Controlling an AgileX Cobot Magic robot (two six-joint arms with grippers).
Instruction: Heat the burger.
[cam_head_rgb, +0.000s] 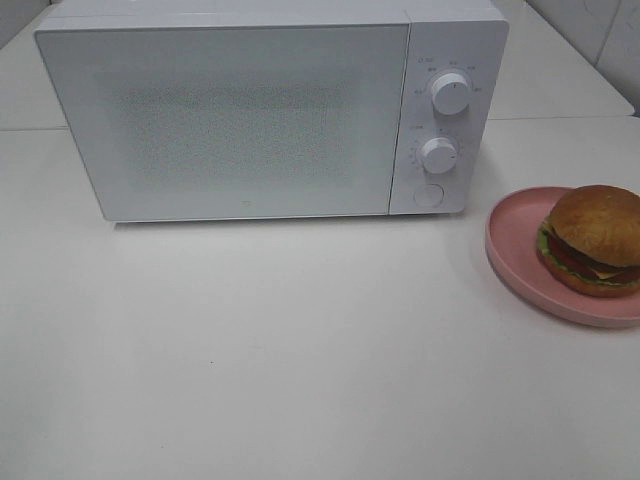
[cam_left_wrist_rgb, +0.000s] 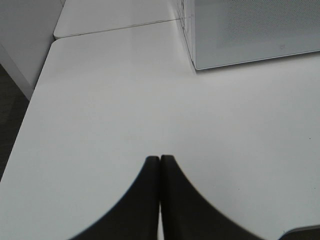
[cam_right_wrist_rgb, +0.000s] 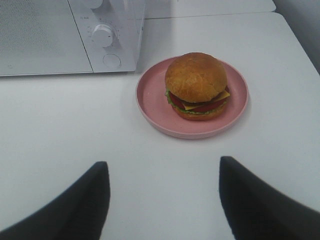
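Burger (cam_head_rgb: 594, 238) sits on its pink plate (cam_head_rgb: 510, 245), right of the shut microwave (cam_head_rgb: 270, 110); dial labels too blurry to read. My right hand (cam_right_wrist_rgb: 165, 192) is spread wide and empty, left hand (cam_left_wrist_rgb: 160, 165) pinched closed on nothing.

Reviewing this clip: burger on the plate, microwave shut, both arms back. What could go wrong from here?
1. The microwave door is closed, so carrying the burger over first would likely leave it blocked.
2. The pink plate sits close beside the microwave, near the table's right side; a clumsy grasp could push it.
3. The layered burger may shift or come apart if the open right end effector squeezes it unevenly.
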